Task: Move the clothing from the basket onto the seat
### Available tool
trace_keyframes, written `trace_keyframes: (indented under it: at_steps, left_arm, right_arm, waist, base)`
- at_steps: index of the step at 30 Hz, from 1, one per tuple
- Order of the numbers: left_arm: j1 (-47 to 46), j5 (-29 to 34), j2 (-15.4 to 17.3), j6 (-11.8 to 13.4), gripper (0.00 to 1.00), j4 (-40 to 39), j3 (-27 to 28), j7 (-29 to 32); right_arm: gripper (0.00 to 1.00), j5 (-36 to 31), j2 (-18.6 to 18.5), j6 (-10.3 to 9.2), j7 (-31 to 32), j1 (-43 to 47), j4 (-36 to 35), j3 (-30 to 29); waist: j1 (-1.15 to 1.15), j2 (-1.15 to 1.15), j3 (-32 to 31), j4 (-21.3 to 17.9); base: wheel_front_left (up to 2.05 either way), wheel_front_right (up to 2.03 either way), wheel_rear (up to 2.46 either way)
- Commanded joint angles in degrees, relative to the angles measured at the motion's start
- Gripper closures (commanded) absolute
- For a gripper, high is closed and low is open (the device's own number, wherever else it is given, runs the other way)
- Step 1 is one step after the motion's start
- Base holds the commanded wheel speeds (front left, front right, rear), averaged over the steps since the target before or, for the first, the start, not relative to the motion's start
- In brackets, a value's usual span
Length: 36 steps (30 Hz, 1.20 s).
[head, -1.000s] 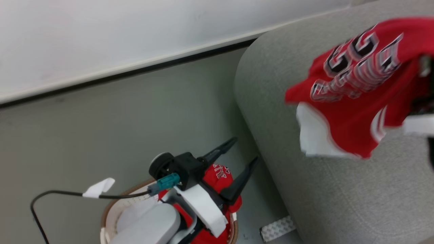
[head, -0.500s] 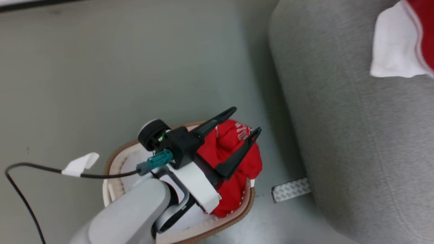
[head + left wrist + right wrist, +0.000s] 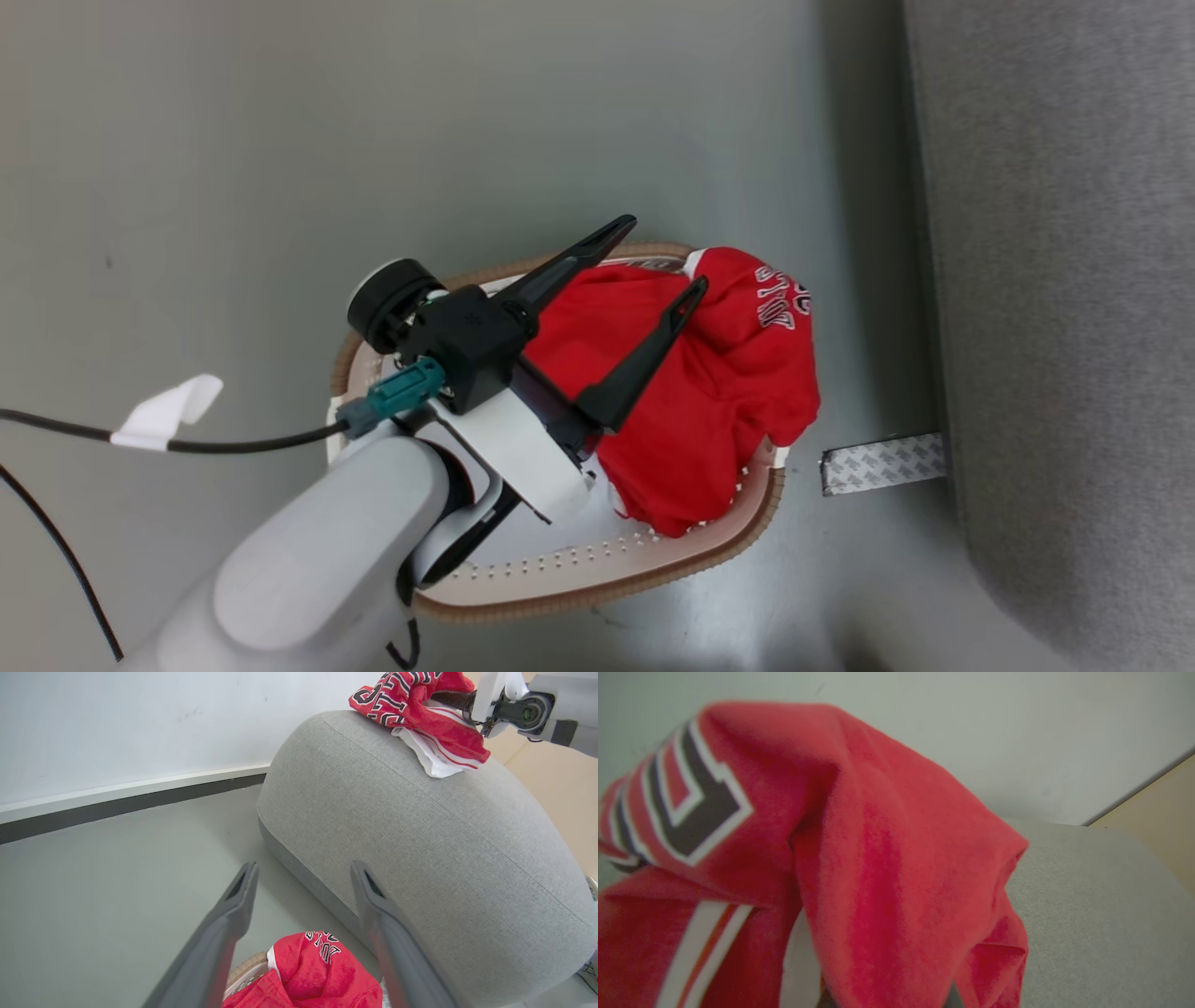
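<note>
My left gripper (image 3: 667, 250) is spread wide and empty, hovering over the red garment (image 3: 709, 392) heaped in the basket (image 3: 597, 583) at centre frame. My right gripper (image 3: 448, 699) is pinched shut on the second red garment (image 3: 420, 714), whose hem rests on the seat (image 3: 420, 835) at upper right. If I close on a thin fold, the heap may slip free, and a snagged hem could tip the basket. Both garments carry dark, white-edged lettering, too crumpled to read.

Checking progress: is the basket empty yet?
Not empty: one red garment lies bunched in the basket, draping over its rim.
</note>
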Motion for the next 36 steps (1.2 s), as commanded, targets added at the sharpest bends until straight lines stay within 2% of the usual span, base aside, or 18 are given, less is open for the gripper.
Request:
trace_keyframes:
  at_steps: [1, 3, 4, 5, 6, 7, 8, 9, 19, 23, 31, 36]
  left_arm:
    - [-0.28, 0.26, 0.33, 0.04, 0.0, 0.19, 0.17, -0.35]
    - [0.0, 0.23, 0.53, 0.03, 0.0, 0.49, 0.14, -0.54]
    - [0.17, 0.16, 0.56, 0.07, 0.0, 0.65, 0.15, -0.73]
    - [0.29, 0.07, 0.6, 0.15, 0.0, 0.77, 0.15, -0.85]
    - [0.41, -0.03, 0.63, 0.16, 0.0, 0.9, 0.18, -0.98]
    - [0.56, -0.14, 0.62, 0.25, 0.0, 1.08, 0.17, -0.99]
    - [0.62, 0.01, 0.64, 0.31, 0.0, 1.27, 0.07, -1.12]
    - [0.61, 0.17, 0.57, 0.35, 0.0, 1.51, -0.04, -1.21]
    - [2.59, -1.62, -0.33, 0.74, 0.0, 4.66, -0.28, -2.91]
    - [4.26, -2.71, -0.32, 1.15, 0.0, 6.26, 0.21, -3.89]
    - [8.43, -5.61, 0.0, 2.71, 0.0, 8.59, 2.51, -6.21]
    - [11.41, -7.41, 0.72, 4.42, 0.0, 8.92, 5.41, -7.1]
  right_arm:
    - [1.0, -0.41, -0.2, -0.12, 0.48, -0.97, 0.61, 0.37]
    - [1.0, -1.33, -0.32, -0.12, 3.44, -1.49, 3.05, 1.39]
    - [0.96, -1.47, -0.18, -0.12, 4.65, -1.72, 3.96, 1.81]
    - [0.88, -1.43, -0.16, -0.12, 5.59, -2.21, 4.76, 1.89]
    - [0.68, -1.53, 0.01, -0.12, 6.78, -2.4, 5.71, 2.12]
    - [0.54, -1.7, 0.42, -0.12, 7.55, -2.31, 6.28, 2.69]
    - [0.16, -1.78, 0.55, -0.12, 7.65, -2.38, 6.63, 2.93]
    - [0.0, -1.92, 0.44, -0.12, 7.58, -2.42, 6.84, 3.02]
    - [0.0, -0.91, -0.06, -0.12, 8.48, 1.03, 8.63, 6.37]
    - [0.0, -0.01, -1.1, -0.12, 8.33, 4.0, 8.04, 9.88]
    - [0.0, 6.93, -3.0, -0.12, 5.45, 9.8, 4.5, 16.31]
    - [0.0, 12.6, -3.97, -0.13, 2.6, 12.99, -1.2, 19.16]
  waist:
    - [-0.01, 0.0, 0.89, 0.88]
    - [-0.01, 0.0, 0.9, 1.01]
    - [-0.01, 0.0, 0.8, 1.01]
    - [-0.01, 0.0, 0.67, 0.95]
    - [-0.01, 0.0, 0.46, 0.85]
    - [-0.01, 0.0, 0.12, 0.75]
    - [-0.01, 0.0, -0.29, 0.66]
    - [-0.01, 0.0, -0.69, 0.59]
    - [-0.01, 0.0, -8.5, -0.67]
    - [-0.01, 0.0, -13.29, -1.15]
    - [-0.01, 0.0, -23.82, -1.05]
    - [-0.01, 0.0, -30.12, -0.2]
  base:
    - [0.0, 0.0, 0.0]
    - [0.0, 0.0, 0.0]
    - [0.0, 0.0, 0.0]
    - [0.0, 0.0, 0.0]
    - [0.0, 0.0, 0.0]
    - [0.0, 0.0, 0.0]
    - [0.0, 0.0, 0.0]
    - [0.0, 0.0, 0.0]
    - [0.0, 0.0, 0.0]
    - [0.0, 0.0, 0.0]
    - [0.0, 0.0, 0.0]
    - [0.0, 0.0, 0.0]
